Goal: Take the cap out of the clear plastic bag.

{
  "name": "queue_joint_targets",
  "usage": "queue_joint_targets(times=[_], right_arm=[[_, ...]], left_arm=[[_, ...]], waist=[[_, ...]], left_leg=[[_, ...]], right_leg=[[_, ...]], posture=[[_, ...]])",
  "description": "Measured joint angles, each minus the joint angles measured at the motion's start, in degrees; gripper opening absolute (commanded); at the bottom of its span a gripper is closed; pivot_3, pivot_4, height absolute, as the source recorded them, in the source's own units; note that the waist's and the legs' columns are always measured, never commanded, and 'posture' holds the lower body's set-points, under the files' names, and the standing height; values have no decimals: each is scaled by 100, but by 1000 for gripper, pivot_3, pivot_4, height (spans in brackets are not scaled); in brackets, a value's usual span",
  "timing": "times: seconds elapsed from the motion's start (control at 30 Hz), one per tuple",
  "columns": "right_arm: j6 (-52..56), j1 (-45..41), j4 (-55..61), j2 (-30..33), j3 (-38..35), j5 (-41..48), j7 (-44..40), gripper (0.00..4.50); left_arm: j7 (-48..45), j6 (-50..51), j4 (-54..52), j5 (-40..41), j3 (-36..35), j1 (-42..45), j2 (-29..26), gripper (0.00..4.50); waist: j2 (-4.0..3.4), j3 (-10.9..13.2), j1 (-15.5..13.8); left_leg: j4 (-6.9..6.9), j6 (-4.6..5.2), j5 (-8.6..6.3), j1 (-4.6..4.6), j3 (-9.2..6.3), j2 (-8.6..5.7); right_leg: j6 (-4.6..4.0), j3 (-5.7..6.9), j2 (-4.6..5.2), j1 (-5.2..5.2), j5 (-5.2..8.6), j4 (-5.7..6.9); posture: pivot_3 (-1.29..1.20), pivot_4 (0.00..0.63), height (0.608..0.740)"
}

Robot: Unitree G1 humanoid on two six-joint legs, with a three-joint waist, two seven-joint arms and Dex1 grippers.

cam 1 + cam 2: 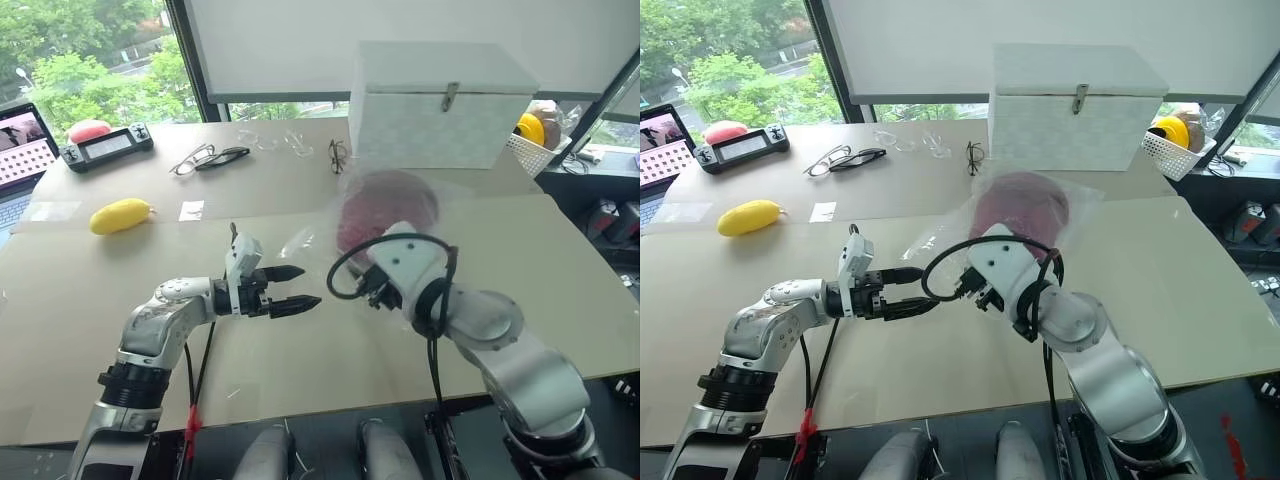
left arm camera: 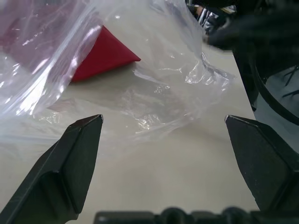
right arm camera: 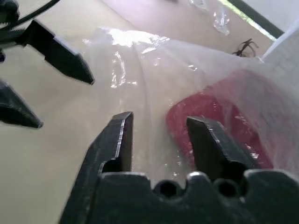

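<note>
The dark red cap [image 1: 385, 200] lies on the table inside the clear plastic bag [image 1: 300, 242], in front of the white box. Its red brim [image 2: 105, 56] shows through the film in the left wrist view. My left gripper [image 1: 305, 288] is open just above the table, pointing at the bag's near, loose end without touching it. My right gripper [image 3: 160, 119] hovers over the bag beside the cap [image 3: 236, 100], its fingers apart with bag film [image 3: 140, 60] between them; I see no pinch on the film. From the head views its fingers are hidden behind the wrist.
A white latched box [image 1: 440, 105] stands behind the bag. On the left half of the table are a yellow fruit [image 1: 120, 215], dark glasses [image 1: 205, 158], a handheld console [image 1: 108, 146] and a laptop [image 1: 20, 150]. A white basket [image 1: 535, 150] sits at the right.
</note>
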State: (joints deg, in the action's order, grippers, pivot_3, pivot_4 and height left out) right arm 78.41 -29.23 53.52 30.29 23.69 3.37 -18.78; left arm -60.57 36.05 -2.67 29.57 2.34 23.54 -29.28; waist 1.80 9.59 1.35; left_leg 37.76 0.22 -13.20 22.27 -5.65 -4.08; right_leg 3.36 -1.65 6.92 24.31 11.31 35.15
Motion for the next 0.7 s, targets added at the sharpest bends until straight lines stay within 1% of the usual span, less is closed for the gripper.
queue_joint_targets(times=[0.07, 0.1, 0.2, 0.23, 0.37, 0.5, 0.57, 0.63, 0.7], right_arm=[[-36, 50, -55, 194, 302, -48, 88, 4351], [-72, 106, -123, 268, 473, -68, 148, 4454], [-131, 127, -301, 498, 915, -162, 273, 4454], [-190, 40, -354, 709, 1147, -295, 349, 4454], [-210, -123, -587, 1147, 1429, -800, 746, 4454], [-161, -181, -686, 1260, 1624, -1429, 1263, 4454], [-74, -277, -731, 1425, 1816, -1872, 1576, 4454], [-10, -314, -766, 1392, 1820, -2175, 1789, 4454], [69, -303, -802, 1227, 1808, -2356, 1911, 4454]], left_arm=[[-18, 1, 0, 1, 0, -1, -25, 4500], [-27, 3, 0, 1, 0, -2, -53, 4500], [-51, 12, -1, 3, 1, -2, -105, 4500], [-65, 17, -1, 4, 0, -2, -128, 4500], [-79, 32, -1, 5, -1, -2, -192, 4500], [-79, 50, -2, 7, 0, -2, -191, 4500], [-84, 51, -2, 6, 0, -1, -191, 4500], [-94, 51, 0, 6, 9, 11, -189, 4500], [-113, 51, 16, 6, 18, 39, -187, 4500]], waist=[[0, 0, -7], [0, 0, -8], [0, 0, -10], [0, 0, -11], [0, 0, -26], [0, 0, -30], [0, 0, -38], [0, 0, -36], [0, 0, -31]], left_leg=[[0, 0, 0, 0, 0, 0], [0, 0, 0, 0, 0, 0], [0, 0, 0, 0, 1, 1], [0, 0, 0, 0, 1, 0], [0, 0, 0, 2, 1, 0], [0, 0, 0, 6, 2, -1], [0, 0, 0, 6, 2, -1], [0, 0, 0, 6, 2, -1], [0, 0, 0, 6, 2, -1]], right_leg=[[1, 0, 0, 0, 0, -1], [1, 0, 0, 0, 1, -1], [5, 0, 0, -1, 3, -2], [9, 0, 0, -1, 5, -2], [8, 2, 0, 1, 5, -3], [5, 1, 0, 3, 3, -4], [5, 2, 1, 2, 3, -4], [5, 2, 0, 2, 3, -4], [5, 2, 0, 3, 3, -4]], posture=[[0, 150, 740], [0, 150, 740], [0, 150, 740], [0, 150, 740], [0, 150, 740], [0, 150, 740], [0, 150, 740], [0, 150, 740], [0, 150, 740]])
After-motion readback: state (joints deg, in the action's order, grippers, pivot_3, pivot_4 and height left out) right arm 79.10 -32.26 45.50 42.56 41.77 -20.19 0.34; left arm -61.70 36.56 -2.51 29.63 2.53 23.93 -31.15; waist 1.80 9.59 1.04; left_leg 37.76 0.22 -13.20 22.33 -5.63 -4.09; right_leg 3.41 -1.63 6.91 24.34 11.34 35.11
